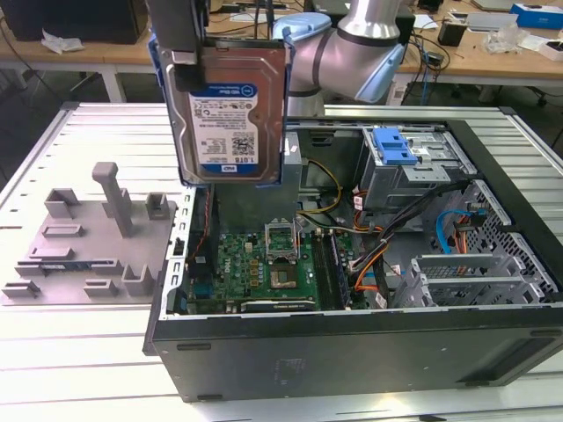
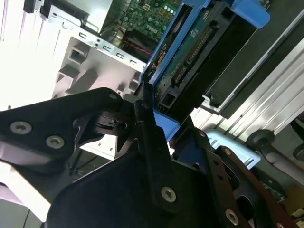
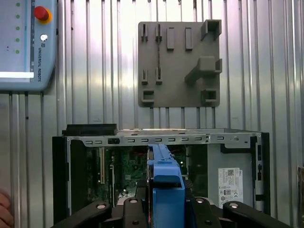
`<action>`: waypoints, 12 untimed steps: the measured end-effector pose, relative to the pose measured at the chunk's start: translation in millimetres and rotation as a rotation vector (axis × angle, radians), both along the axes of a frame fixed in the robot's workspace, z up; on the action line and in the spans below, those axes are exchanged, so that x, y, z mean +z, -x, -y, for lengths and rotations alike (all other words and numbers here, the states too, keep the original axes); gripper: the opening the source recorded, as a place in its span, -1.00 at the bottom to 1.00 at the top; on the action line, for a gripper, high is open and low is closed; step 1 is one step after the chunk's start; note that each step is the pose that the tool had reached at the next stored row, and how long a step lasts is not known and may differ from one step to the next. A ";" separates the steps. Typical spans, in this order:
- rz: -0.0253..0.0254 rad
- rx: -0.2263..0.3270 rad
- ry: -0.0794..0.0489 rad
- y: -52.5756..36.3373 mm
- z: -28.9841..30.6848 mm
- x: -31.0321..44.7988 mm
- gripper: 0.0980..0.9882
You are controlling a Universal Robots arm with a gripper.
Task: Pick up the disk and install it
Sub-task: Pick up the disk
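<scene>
One claw [image 1: 186,53], upper left of the exterior view, and it's clenched on the disk [image 1: 230,114]! One disk, gripped at its top edge, hanging upright in the air, label to the camera, blue bracket running round its edges. In the second wrist view, two black fingers [image 2: 152,147] pinch that bracket from either side, and the connector edge points toward the claw.

Under it, one open computer case [image 1: 352,352] lies on its side on the slatted metal table [image 1: 79,369], taking the centre and right of the exterior view. There the disk overlaps the case's upper left corner. In the first wrist view it sits edge-on over the opening.

Inside the case: one green circuit board [image 1: 264,264] at lower centre. One silver cage [image 1: 422,176] with one blue tab [image 1: 393,147] sits at upper right.

Just beside the case, on the exterior view's left, one grey plate [image 1: 88,246] lies flat, with raised blocks and one tall post. One silver-and-blue robot arm [image 1: 352,44] crosses the top centre. In the first wrist view, one control tablet [image 3: 23,47] with one red button [image 3: 41,13] lies on the table, well apart from the case.
</scene>
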State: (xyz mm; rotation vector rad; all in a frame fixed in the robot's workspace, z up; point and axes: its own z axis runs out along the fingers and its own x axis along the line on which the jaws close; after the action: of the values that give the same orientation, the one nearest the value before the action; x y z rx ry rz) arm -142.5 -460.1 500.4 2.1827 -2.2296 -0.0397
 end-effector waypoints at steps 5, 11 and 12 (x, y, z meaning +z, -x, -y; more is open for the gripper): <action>0.0000 0.000 0.000 -10.6 16.5 0.2 -0.39; 0.0000 0.000 0.000 -32.8 36.6 0.2 -0.39; -0.0001 0.000 0.000 -36.1 38.7 0.2 -0.39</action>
State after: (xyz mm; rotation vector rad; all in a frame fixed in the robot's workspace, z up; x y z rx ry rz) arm -106.3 -498.8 500.6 2.1824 -2.2297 -0.0397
